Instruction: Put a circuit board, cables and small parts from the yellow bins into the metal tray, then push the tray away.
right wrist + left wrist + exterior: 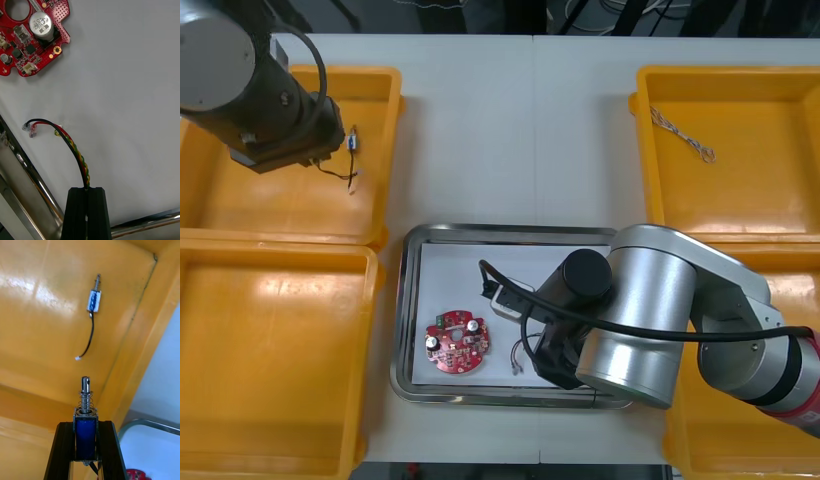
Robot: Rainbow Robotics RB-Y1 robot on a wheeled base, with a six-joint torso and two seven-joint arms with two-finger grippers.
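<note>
Right gripper [87, 189], lower centre, pinches the red-yellow cable [76, 150], which may spring off the metal tray [405, 330]. Left gripper [85, 426], upper left, clamps a small metal part [85, 399].

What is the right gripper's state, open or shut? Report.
Shut on the red and yellow cable: the right gripper pinches its end between its fingers.
</note>
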